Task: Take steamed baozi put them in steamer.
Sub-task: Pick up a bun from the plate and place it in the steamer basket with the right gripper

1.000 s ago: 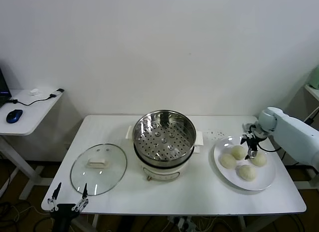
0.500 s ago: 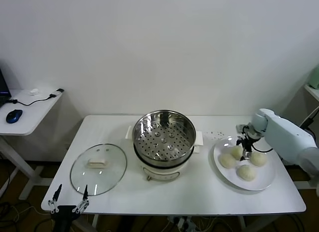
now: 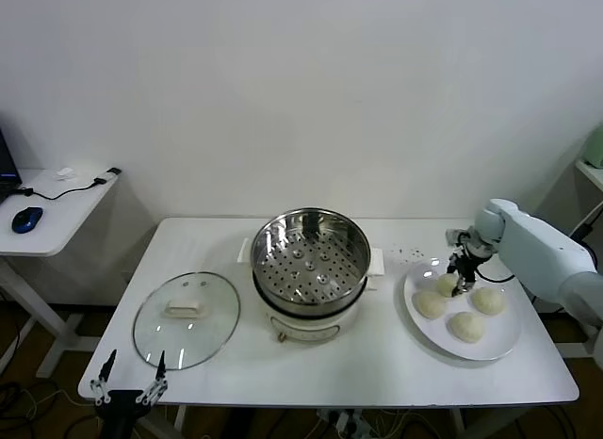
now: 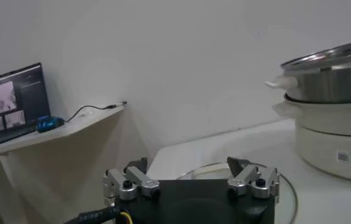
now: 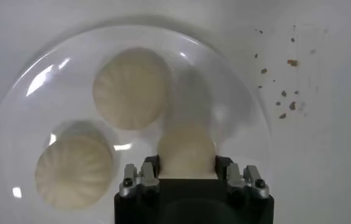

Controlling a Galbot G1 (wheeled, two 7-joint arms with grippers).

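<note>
The steamer [image 3: 311, 260] stands empty mid-table; its steel basket and cream base also show in the left wrist view [image 4: 334, 91]. A white plate [image 3: 504, 340] on the right carries the baozi. My right gripper [image 3: 461, 281] is over the plate's near-steamer side, shut on one baozi [image 3: 447, 284]. In the right wrist view the gripper [image 5: 186, 164] has this baozi [image 5: 186, 146] between its fingers, with two more baozi [image 5: 131, 88] [image 5: 74, 171] on the plate. The other buns [image 3: 431, 304] [image 3: 466, 326] [image 3: 489, 300] lie loose. My left gripper [image 3: 127, 387] hangs open below the table's front left edge.
A round glass lid [image 3: 186, 318] lies on the table left of the steamer. Dark crumbs [image 3: 407, 253] dot the table between steamer and plate. A side table [image 3: 57, 208] with a blue mouse stands at the far left; a laptop [image 4: 11, 103] is on it.
My right gripper has shifted a little left and back over the plate, onto the rearmost baozi. The left arm has not moved.
</note>
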